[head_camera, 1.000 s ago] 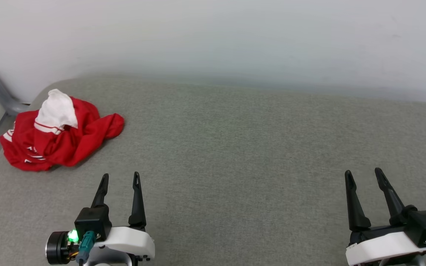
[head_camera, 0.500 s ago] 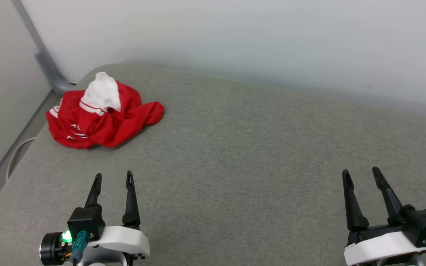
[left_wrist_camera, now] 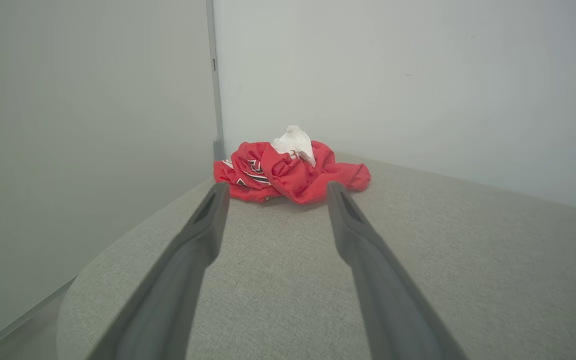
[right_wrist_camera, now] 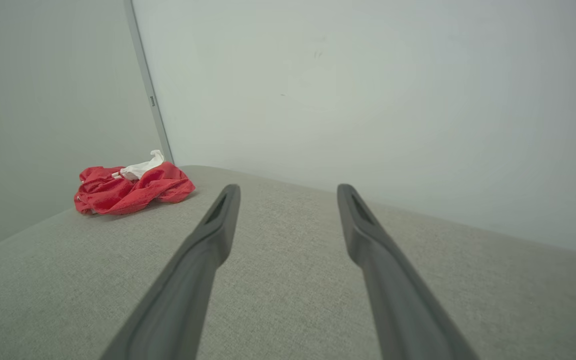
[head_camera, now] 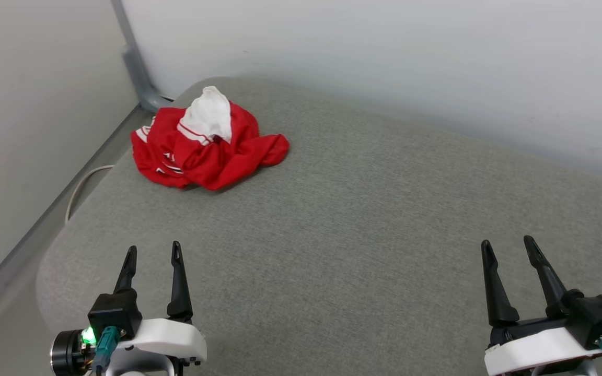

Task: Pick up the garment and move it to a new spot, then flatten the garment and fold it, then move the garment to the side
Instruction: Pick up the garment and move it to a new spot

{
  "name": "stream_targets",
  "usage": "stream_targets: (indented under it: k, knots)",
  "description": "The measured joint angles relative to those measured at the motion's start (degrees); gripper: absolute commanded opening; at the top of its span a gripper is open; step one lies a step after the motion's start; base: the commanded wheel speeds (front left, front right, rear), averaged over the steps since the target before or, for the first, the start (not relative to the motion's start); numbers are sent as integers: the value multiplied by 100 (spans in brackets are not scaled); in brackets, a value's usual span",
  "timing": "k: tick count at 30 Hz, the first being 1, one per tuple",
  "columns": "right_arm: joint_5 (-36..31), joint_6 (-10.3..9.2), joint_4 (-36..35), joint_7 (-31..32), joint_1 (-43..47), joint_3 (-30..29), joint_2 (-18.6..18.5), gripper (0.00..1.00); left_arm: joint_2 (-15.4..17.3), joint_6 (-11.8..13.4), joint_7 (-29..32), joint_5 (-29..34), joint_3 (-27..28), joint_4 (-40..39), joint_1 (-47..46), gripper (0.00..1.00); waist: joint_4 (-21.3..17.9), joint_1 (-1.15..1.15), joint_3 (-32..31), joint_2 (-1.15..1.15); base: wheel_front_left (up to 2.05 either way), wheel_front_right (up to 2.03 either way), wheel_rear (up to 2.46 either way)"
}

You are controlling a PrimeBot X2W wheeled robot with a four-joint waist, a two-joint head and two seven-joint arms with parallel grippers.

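The garment (head_camera: 204, 151) lies crumpled in a red heap with a white sleeve on top, near the far left corner of the grey padded surface (head_camera: 358, 219). In the left wrist view the garment (left_wrist_camera: 288, 172) sits straight ahead, beyond the fingertips. The right wrist view has the garment (right_wrist_camera: 130, 190) far off to the left. My left gripper (head_camera: 153, 252) hovers open at the lower left, well short of the heap. Open too, my right gripper (head_camera: 507, 247) is at the lower right, far from the cloth. Both hold nothing.
White walls (head_camera: 384, 62) meet behind the surface, with a grey post (head_camera: 131, 57) in the corner just behind the garment. A pale cable (head_camera: 79, 190) hangs off the surface's rounded left edge, where the floor drops away.
The whole head view has swung left, so the camera turned; the garment now sits nearer the picture's middle. Both grippers stay open and keep their places in the view.
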Motion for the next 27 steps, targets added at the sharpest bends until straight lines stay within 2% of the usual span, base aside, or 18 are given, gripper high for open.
stream_targets:
  k: [9,17,21,27]
  knots:
    - [-1,0,-3,0,-1,31,0,100,0,-8,0,-9,54,20,2,100,363,0,-4,0,0,0,0]
    - [-1,0,18,0,-2,83,0,100,0,-26,0,2,98,31,5,100,446,0,-12,0,0,0,0]
    - [-20,0,9,0,-16,116,0,100,-1,-167,0,131,91,91,-50,100,371,0,12,0,0,0,0]
    - [-235,0,-101,0,-169,136,0,100,86,-416,0,163,345,185,-733,100,188,0,217,0,0,0,0]
